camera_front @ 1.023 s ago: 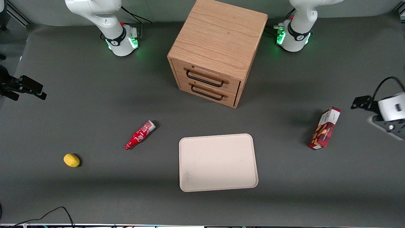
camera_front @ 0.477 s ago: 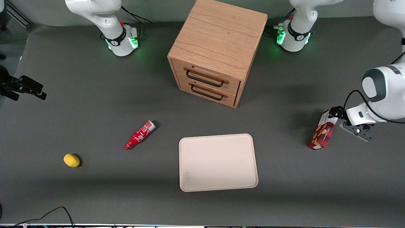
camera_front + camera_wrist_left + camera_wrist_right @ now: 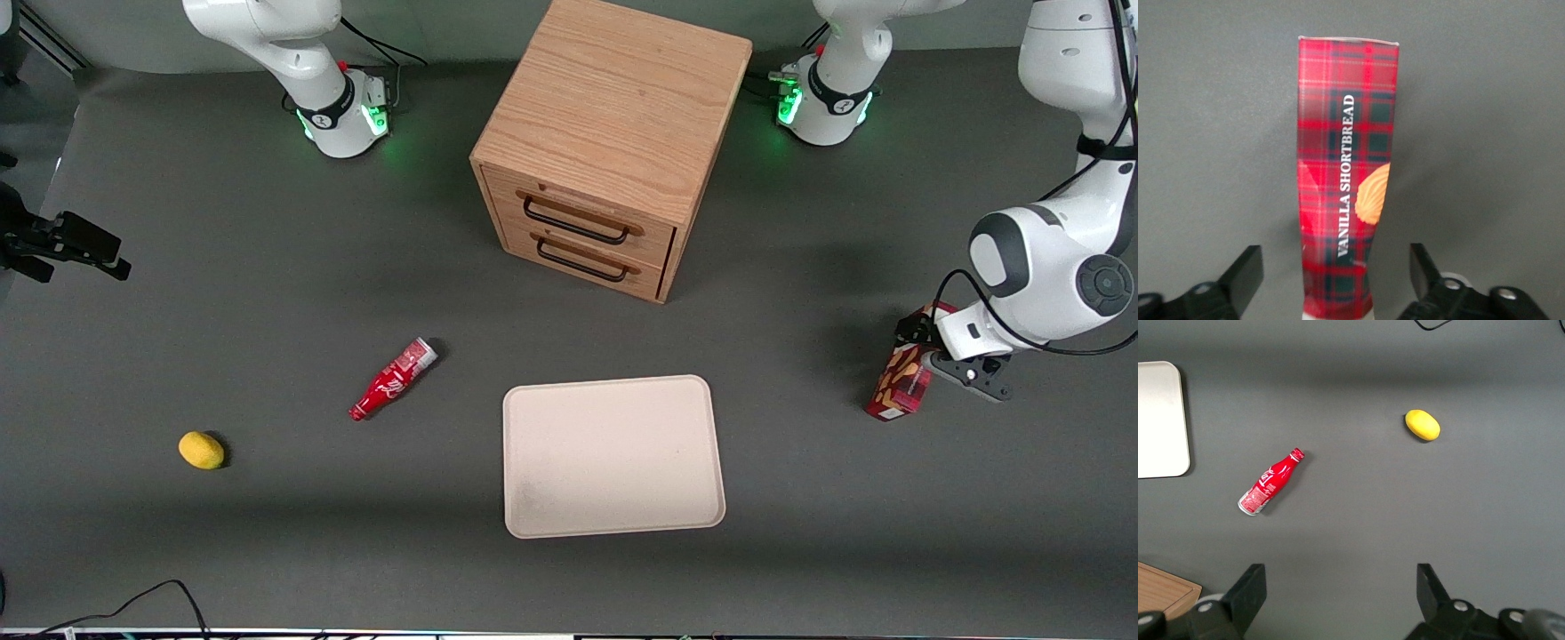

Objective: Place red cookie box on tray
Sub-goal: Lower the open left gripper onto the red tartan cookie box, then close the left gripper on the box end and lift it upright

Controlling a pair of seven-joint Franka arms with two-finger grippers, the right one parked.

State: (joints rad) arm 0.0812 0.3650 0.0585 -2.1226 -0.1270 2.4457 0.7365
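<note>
Since a second ago my left arm has swung in from the table's edge, and its gripper (image 3: 925, 356) now hangs over the white end of the box (image 3: 900, 388); the box itself has not shifted. From the front I see the box lying flat on the mat toward the working arm's end of the table, well apart from the tray (image 3: 613, 458), which sits bare in front of the cabinet (image 3: 613, 133). A red bottle (image 3: 392, 380) and a lemon (image 3: 201, 450) lie toward the parked arm's end, out of my way.

At the left wrist, the box (image 3: 1341, 193) runs lengthwise between the two fingers (image 3: 1245, 275). They stand wide apart, one on each long side, touching nothing, so the hand is open and empty.

At the right wrist I see the bottle (image 3: 1270, 482), the lemon (image 3: 1423, 425) and a corner each of the tray (image 3: 1165, 420) and the cabinet.

I judge this to be the approach, with the grasp not yet made. Next I would lower until the fingers flank the box's narrow width, close, lift and carry it across to the tray. The hold would sit near one end, so the long box may tip when lifted.
</note>
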